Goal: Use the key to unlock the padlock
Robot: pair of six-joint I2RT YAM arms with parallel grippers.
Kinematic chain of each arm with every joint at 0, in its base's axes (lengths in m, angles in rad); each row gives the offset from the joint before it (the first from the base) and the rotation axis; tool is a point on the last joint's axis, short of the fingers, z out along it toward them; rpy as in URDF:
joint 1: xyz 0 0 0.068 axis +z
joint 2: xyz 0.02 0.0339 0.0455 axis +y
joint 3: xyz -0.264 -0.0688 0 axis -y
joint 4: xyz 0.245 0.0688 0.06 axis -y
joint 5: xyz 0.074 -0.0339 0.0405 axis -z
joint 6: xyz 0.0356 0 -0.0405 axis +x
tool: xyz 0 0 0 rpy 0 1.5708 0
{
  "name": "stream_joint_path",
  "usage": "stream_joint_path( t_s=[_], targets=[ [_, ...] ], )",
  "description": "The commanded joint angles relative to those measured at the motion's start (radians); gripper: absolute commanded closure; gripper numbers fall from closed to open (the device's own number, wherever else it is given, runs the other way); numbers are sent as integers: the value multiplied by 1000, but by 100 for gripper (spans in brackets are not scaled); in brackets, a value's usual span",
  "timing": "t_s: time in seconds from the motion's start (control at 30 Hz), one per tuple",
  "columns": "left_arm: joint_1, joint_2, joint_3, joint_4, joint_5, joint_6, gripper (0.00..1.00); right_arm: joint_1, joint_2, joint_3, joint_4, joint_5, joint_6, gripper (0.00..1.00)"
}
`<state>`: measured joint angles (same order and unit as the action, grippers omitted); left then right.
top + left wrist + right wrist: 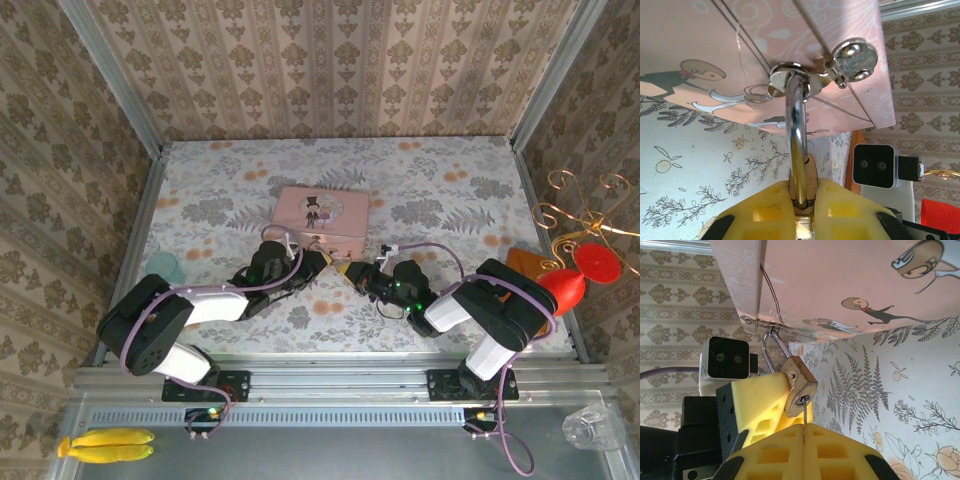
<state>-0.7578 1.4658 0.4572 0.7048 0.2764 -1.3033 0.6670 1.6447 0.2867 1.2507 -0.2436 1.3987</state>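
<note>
Key [804, 414] mostly buried in right gripper [804, 429].

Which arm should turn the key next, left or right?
Right. The right gripper pinches the key, whose tip is at the keyhole of the padlock. The left gripper clamps the padlock, so it likely just steadies it.

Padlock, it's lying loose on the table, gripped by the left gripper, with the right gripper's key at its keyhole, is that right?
Not quite. The padlock is not lying loose: it hangs from the clasp of the pink tin, as the right wrist view shows. The rest holds: the left gripper grips it, and the key in the right gripper reaches its keyhole.
</note>
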Motion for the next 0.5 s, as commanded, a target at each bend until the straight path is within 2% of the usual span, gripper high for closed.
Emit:
stream_joint_path(
  t_s=[0.0,0.47],
  targets=[
    [-31,-27,24,137,27,-8,100,-5,-14,1,41,26,3,100],
    [-30,-14,17,174,23,-31,100,-6,-25,5,43,27,10,100]
  ],
)
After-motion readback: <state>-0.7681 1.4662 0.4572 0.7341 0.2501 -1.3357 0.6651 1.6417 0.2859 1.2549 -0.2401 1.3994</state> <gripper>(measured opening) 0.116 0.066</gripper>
